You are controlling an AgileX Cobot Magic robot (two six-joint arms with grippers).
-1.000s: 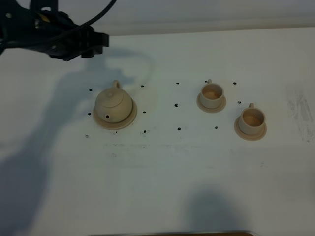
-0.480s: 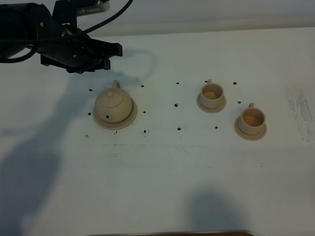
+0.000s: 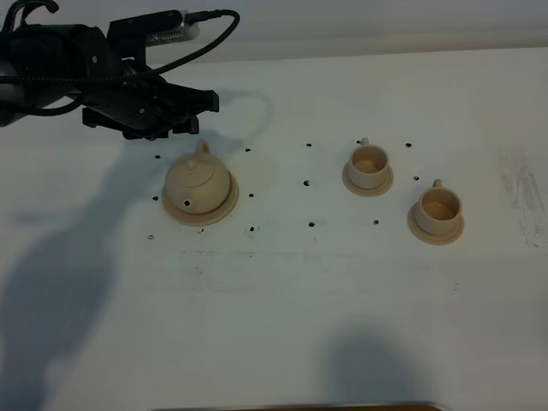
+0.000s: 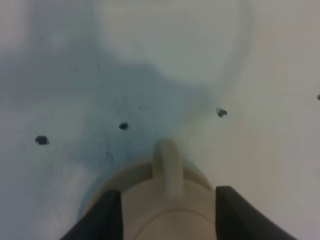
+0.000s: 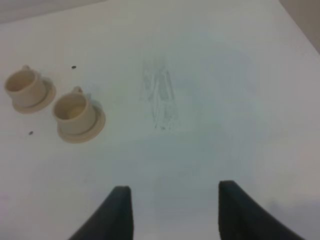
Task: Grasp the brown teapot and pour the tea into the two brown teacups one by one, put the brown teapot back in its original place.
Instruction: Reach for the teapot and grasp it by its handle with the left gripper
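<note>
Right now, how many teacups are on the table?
2. The far teacup sits right of centre; the near teacup sits further right, toward the camera. None seems hidden.

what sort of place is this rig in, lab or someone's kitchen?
Most likely a lab test bench: a plain white table with black dots marked around the brown teapot and the two brown teacups, plus a cabled robot arm.

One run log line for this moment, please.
left gripper open near handle | squat tan ceramic teapot on flat round saucer | right gripper open
</note>
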